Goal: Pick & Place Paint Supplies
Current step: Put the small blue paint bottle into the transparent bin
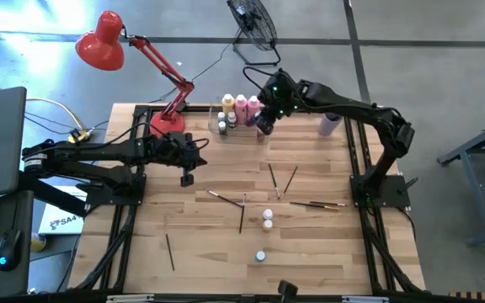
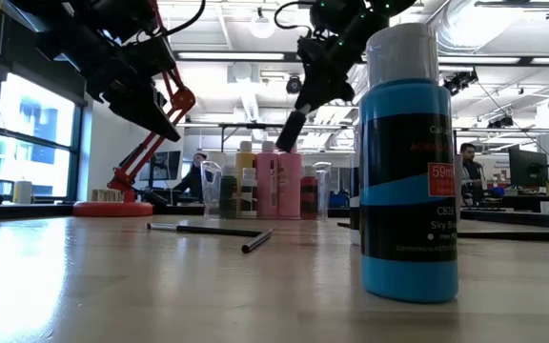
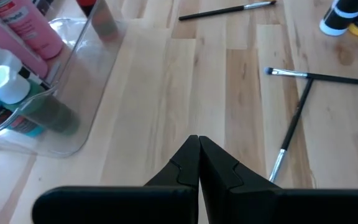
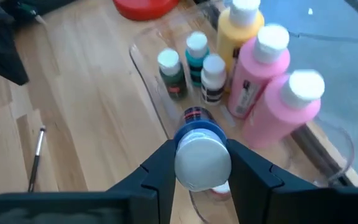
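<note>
My right gripper [image 4: 202, 167] hangs over the clear bin [image 4: 146, 70] at the table's far middle, shut on a tiny blue bottle with a white cap [image 4: 202, 163]. In the bin stand a yellow bottle [image 4: 238, 31], two pink bottles [image 4: 263, 68] and some tiny white-capped ones [image 4: 169, 71]. Loose tiny bottles [image 1: 268, 219] stand upright on the table, one of them blue [image 2: 410, 162]. Several brushes [image 1: 272, 179] lie flat around the table's middle. My left gripper [image 1: 187, 178] hovers shut over the table's left part, touching nothing. My right gripper pinches the tiny blue bottle between its two fingers [image 4: 160, 171], which sit at either side of the white cap [image 4: 202, 149]. The fingers slant down toward the table's far edge. The bottle's cap faces back at the wrist, and its blue body [image 4: 197, 132] points away, clear above the bin.
A lilac cup [image 1: 329, 124] stands right of the bin, near my right arm. A red desk lamp [image 1: 103, 42] has its base [image 1: 167, 122] left of the bin. Bare wood lies between my left gripper and the brushes [image 3: 291, 118].
</note>
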{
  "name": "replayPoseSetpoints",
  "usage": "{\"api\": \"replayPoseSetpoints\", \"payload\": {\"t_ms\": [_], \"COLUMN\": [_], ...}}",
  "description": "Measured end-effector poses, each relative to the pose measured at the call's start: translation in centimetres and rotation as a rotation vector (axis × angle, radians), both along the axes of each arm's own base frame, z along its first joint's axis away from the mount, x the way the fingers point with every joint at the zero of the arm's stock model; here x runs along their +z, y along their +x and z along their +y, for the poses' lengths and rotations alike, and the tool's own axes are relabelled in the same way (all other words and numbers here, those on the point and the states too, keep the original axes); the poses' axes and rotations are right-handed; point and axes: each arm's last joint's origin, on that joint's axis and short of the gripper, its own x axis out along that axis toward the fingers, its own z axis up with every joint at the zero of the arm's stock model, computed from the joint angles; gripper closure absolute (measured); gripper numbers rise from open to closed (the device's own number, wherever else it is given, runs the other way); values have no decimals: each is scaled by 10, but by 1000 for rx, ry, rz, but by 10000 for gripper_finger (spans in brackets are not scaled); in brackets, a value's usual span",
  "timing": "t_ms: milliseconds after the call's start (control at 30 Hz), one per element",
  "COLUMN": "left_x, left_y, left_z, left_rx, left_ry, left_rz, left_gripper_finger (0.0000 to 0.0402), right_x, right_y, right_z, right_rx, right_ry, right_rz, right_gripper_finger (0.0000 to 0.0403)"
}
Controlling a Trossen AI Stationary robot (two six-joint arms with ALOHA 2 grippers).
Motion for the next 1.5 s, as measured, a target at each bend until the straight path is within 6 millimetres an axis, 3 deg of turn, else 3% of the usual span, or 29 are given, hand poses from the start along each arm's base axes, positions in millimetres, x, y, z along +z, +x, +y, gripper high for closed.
{"api": "replayPoseSetpoints", "payload": {"t_ms": [533, 733, 1167, 1500], "left_x": [0, 0, 0, 0], "left_y": [0, 0, 0, 0], "left_z": [0, 0, 0, 0], "left_rx": [9, 9, 13, 12], "left_ry": [7, 7, 1, 2], "left_rz": [-4, -3, 1, 0], "left_gripper_finger": [402, 402, 402, 402], "right_x": [-1, -3, -54, -63], "right_y": [-16, -19, -1, -9], "right_z": [-28, -29, -50, -64], "right_rx": [-87, -89, -98, -130], "right_ry": [-35, -10, 12, 41], "right_rz": [17, 45, 172, 199], "right_gripper_finger": [288, 289, 286, 286]}}
